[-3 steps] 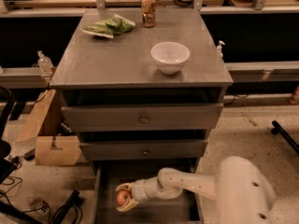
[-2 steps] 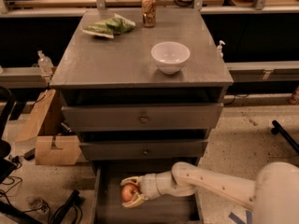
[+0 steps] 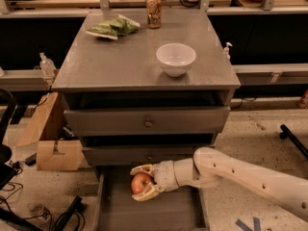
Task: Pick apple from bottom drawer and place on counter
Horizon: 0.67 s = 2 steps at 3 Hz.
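Note:
The bottom drawer (image 3: 159, 213) is pulled open at the foot of the grey cabinet, and its flat floor shows. My gripper (image 3: 142, 183) reaches in from the right on a white arm and is shut on the small red-orange apple (image 3: 141, 182). It holds the apple above the drawer floor, just under the front of the middle drawer. The grey wood-grain counter (image 3: 120, 61) is the cabinet's top, well above the gripper.
On the counter stand a white bowl (image 3: 176, 58), a green snack bag (image 3: 113, 27) and a can (image 3: 154, 5). Two upper drawers with brass knobs (image 3: 148, 123) overhang the bottom one. A cardboard box (image 3: 52, 148) and cables lie on the floor to the left.
My gripper has risen with the apple from the drawer floor and moved a little to the right, toward the drawer's middle. The arm's body has drawn back to the right.

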Motion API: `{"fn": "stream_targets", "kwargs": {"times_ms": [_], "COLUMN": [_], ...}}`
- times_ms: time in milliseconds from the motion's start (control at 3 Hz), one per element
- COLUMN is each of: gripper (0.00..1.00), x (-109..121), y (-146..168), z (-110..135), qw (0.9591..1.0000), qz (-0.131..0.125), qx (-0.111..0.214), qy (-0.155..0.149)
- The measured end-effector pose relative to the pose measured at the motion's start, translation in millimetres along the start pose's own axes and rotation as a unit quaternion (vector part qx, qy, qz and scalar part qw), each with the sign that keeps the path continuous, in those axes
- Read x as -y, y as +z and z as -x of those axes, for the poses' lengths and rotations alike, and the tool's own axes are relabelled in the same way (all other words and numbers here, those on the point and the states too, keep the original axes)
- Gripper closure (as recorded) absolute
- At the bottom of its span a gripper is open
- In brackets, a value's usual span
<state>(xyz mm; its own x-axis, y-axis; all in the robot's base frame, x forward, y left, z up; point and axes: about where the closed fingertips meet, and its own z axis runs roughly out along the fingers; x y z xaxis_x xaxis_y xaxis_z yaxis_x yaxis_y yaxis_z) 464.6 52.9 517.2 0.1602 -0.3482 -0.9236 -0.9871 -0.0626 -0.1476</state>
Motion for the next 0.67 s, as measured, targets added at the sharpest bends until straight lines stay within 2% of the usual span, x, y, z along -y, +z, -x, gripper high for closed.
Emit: {"fn": "stream_targets", "kwargs": {"times_ms": [333,667], "gripper": [1.00,1.00], "x": [16.1,16.8], "y": [-35.8,-36.1], "z": [77.5,78.5], "qw": [0.9996,0.9996], "qz": [-0.009,-0.009], "qx": [-0.014,-0.015], "qy": [-0.025,-0.024]}}
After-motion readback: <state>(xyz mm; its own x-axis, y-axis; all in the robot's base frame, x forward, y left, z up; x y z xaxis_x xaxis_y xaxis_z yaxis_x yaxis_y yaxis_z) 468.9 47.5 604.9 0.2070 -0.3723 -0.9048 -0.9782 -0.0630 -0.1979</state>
